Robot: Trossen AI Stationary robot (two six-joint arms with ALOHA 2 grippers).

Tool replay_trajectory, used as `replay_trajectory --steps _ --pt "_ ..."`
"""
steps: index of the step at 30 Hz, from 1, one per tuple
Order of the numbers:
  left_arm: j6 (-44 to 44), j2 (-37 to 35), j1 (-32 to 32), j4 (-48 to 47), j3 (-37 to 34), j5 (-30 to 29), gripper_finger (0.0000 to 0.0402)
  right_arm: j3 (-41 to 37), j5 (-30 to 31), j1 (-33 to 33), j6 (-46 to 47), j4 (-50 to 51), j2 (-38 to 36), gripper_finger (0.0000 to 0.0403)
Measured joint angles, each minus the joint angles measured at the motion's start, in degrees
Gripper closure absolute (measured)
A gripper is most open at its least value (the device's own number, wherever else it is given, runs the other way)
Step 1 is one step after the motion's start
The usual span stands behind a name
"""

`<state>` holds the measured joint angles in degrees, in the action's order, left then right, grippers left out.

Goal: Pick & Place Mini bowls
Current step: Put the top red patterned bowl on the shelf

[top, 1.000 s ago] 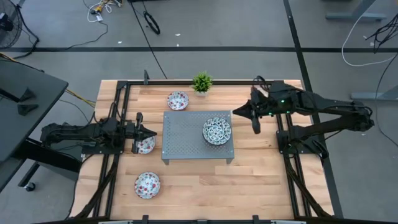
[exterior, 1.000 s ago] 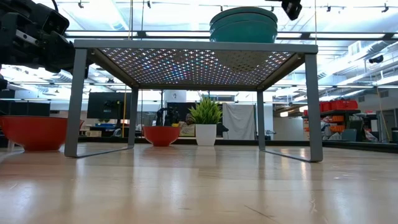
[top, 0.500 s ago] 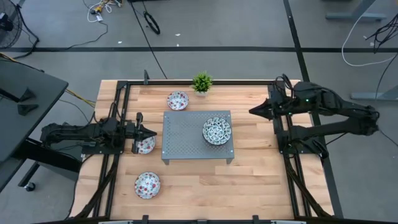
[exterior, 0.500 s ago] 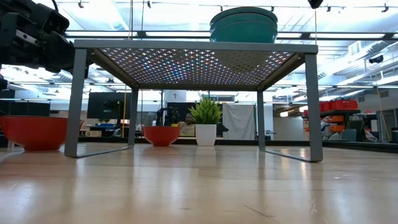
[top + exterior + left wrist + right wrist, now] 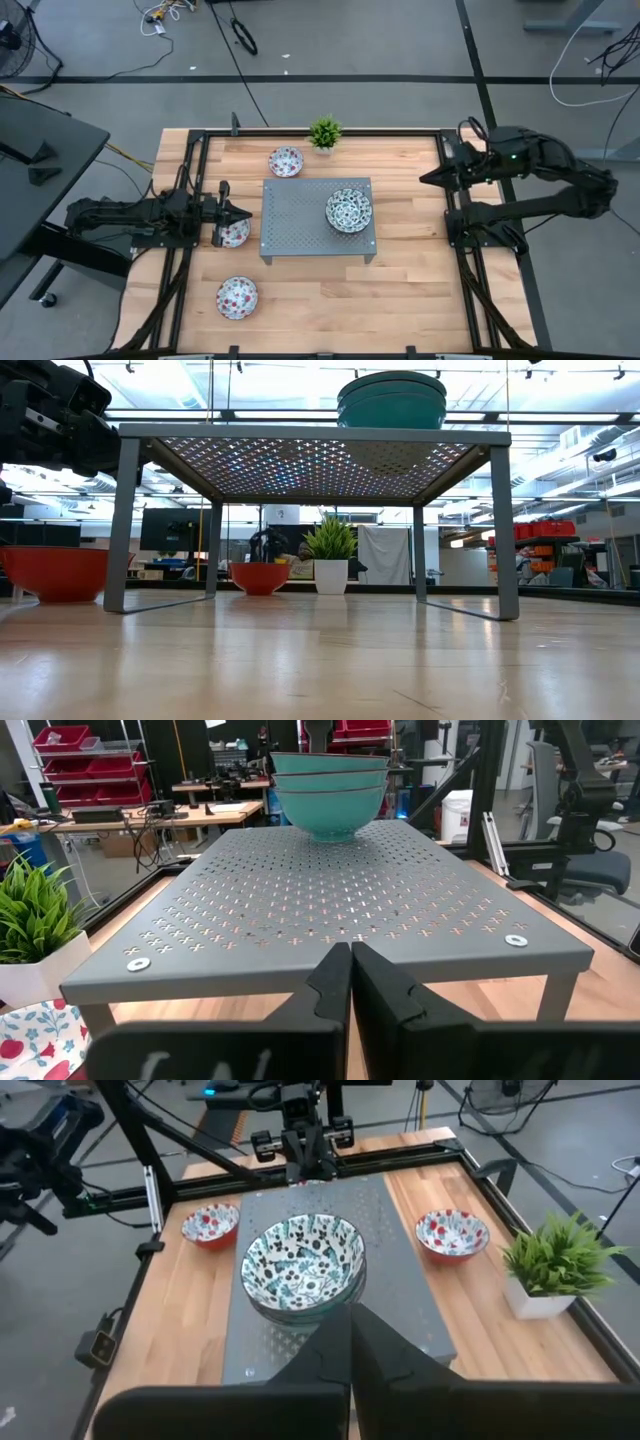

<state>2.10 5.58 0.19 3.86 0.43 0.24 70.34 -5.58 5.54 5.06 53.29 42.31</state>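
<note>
While the left arm idles and the right one moves, the blue-green bowls sit stacked at the rack's three o'clock — presumably the sorted pile. Red bowls remain on the desk: seven, nine and eleven o'clock. Left tool pressed together above the nine o'clock bowl; right tool pressed together, empty, at the desk's edge.
</note>
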Motion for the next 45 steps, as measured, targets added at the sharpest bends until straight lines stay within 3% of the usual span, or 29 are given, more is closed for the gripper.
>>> replay_trajectory --steps 34,45 --pt "-0.01 0.01 0.02 -0.02 0.01 0.01 0.0383 20.36 1.1 0.0 0.46 14.0 -2.03 0.0403" --pt "-0.01 0.0 0.01 -0.01 0.02 -0.01 0.0383 27.66 1.11 0.0 0.19 16.6 1.8 0.0403"
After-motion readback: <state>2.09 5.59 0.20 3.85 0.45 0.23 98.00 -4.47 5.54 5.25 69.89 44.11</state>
